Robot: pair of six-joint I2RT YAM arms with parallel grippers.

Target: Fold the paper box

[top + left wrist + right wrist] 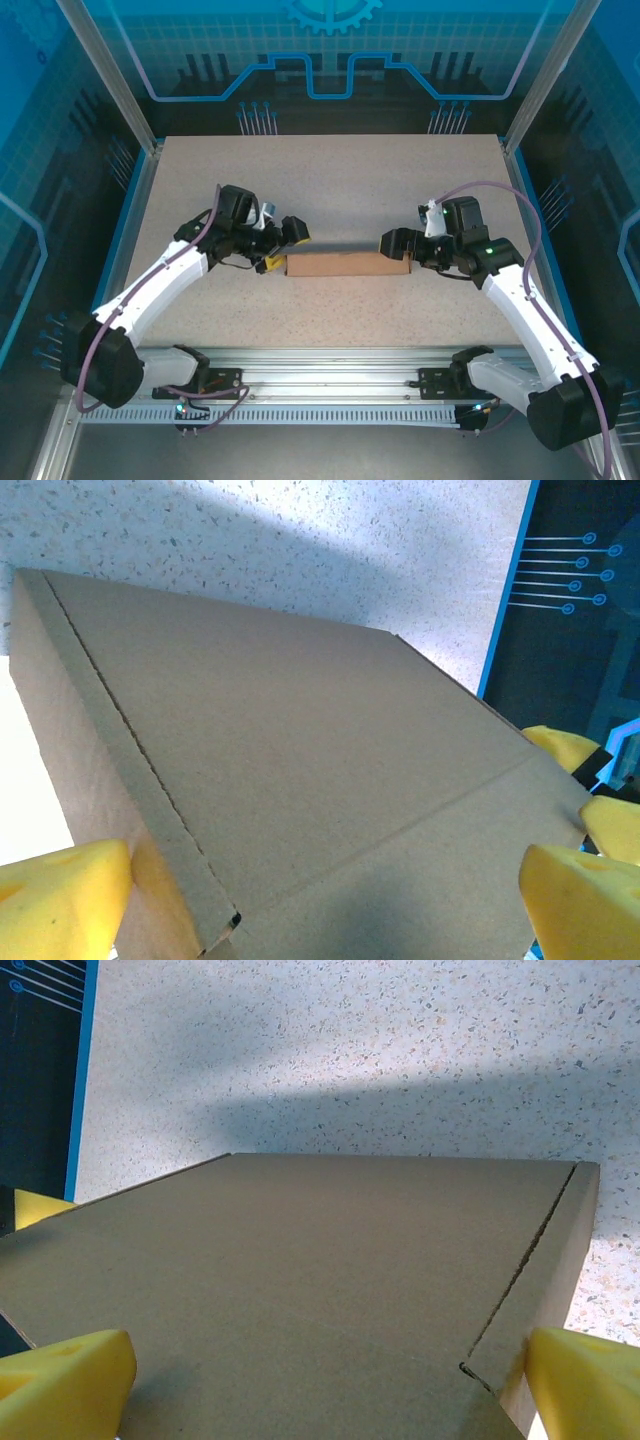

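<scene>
Tabletop [330, 180] speckled, walls [40, 150] blue; paper box [348, 265] between left claw [284, 247], right claw [393, 245], both spread wide, empty.

A: Where does the paper box [348, 264] lie?
B: Mid-desk [330, 180], set crosswise.
A: And around it?
B: The left gripper [283, 247] is at its left end, the right gripper [395, 246] at its right end.

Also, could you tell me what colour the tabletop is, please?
The table is off-white with fine dark speckles, clearest in the right wrist view.
</scene>
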